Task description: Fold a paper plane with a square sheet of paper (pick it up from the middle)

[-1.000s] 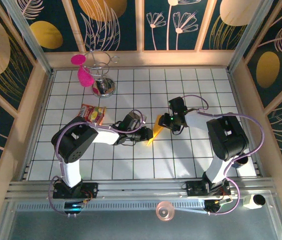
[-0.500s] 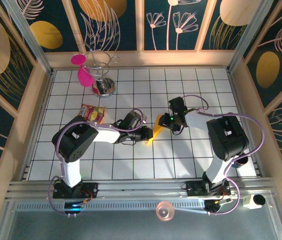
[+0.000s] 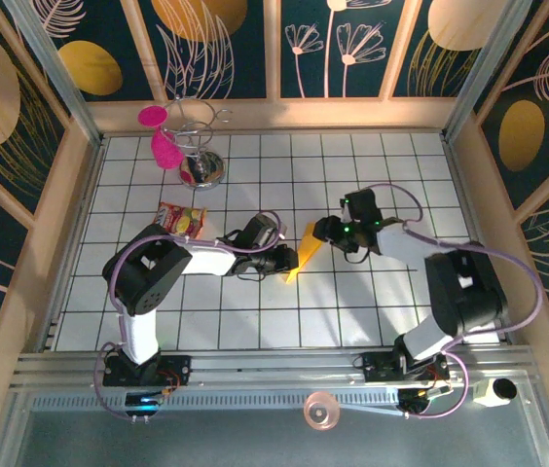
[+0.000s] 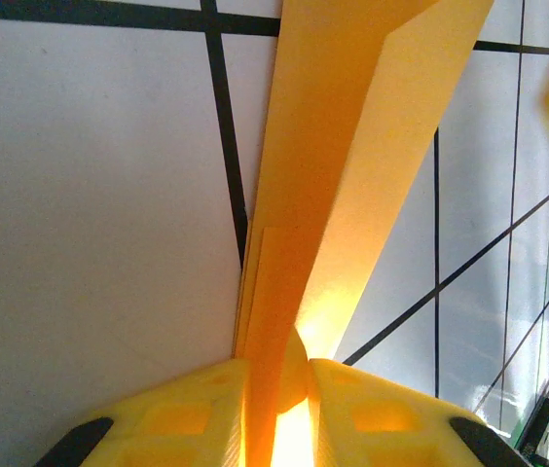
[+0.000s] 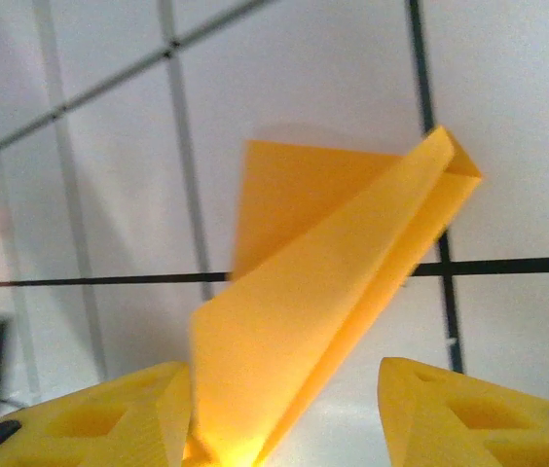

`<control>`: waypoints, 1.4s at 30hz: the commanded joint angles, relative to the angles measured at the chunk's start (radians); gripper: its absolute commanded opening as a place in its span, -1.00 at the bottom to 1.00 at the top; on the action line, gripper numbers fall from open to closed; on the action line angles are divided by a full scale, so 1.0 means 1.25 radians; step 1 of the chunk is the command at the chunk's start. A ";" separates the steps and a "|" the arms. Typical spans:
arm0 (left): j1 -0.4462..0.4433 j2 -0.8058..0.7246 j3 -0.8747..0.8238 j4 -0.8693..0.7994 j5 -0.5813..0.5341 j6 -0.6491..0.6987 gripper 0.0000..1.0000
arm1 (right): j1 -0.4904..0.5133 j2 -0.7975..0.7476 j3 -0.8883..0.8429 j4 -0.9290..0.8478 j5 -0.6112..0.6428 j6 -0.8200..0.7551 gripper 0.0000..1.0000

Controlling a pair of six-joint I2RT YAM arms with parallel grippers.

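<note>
The square sheet of paper is folded into a slim orange-yellow paper plane [image 3: 301, 252] that stands on edge near the middle of the tiled table. My left gripper [image 3: 287, 260] is shut on its lower end; in the left wrist view the paper plane [image 4: 352, 146] runs up out of the left gripper [image 4: 279, 375], pinched between the yellow fingers [image 4: 187, 409]. My right gripper [image 3: 326, 232] is at the upper end, open. In the right wrist view the paper plane [image 5: 323, 282] leans against one of the fingers [image 5: 109, 418] of the right gripper [image 5: 284, 389], with a wide gap to the other.
A red-and-yellow snack packet [image 3: 180, 220] lies behind the left arm. A wire stand [image 3: 200, 146] with a pink piece [image 3: 163, 146] sits at the back left. Wooden walls ring the table. A pink tape roll [image 3: 321, 411] rests on the front rail.
The right gripper's jaws have opened off the paper and its arm has swung to the right. The left gripper has kept its hold, barely moving.
</note>
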 commanded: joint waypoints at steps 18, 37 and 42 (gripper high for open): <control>-0.014 0.131 -0.020 -0.065 -0.084 0.026 -0.56 | 0.041 0.121 -0.023 0.178 -0.181 0.019 -0.51; -0.013 0.137 -0.023 -0.063 -0.075 0.027 -0.59 | 0.042 0.172 0.002 0.128 -0.120 -0.002 -0.54; -0.013 0.142 -0.025 -0.062 -0.073 0.026 -0.60 | 0.042 0.180 0.006 0.127 -0.123 -0.008 -0.54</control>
